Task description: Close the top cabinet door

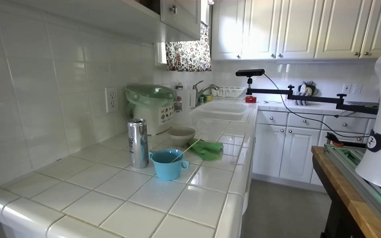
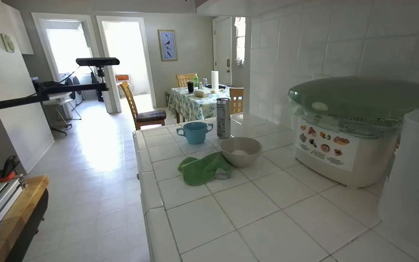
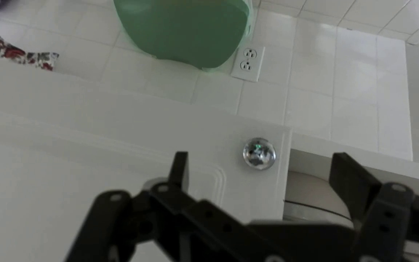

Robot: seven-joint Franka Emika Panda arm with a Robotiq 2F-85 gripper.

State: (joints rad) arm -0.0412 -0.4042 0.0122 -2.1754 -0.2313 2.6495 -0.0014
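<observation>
White-tiled table (image 1: 111,180) stretches before us; overhead, top cabinet door (image 2: 147,6) stands open, cropped by exterior view's top edge; in wrist view we find raised-panel door (image 3: 96,153), claw (image 3: 262,163) before it, jaws well apart, shiny knob (image 3: 259,153) showing in gap.

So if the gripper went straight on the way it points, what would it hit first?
Probably the round knob on the cabinet door, which shows between the open gripper's jaws in the wrist view. Depth is unclear; the door itself might come first.
</observation>
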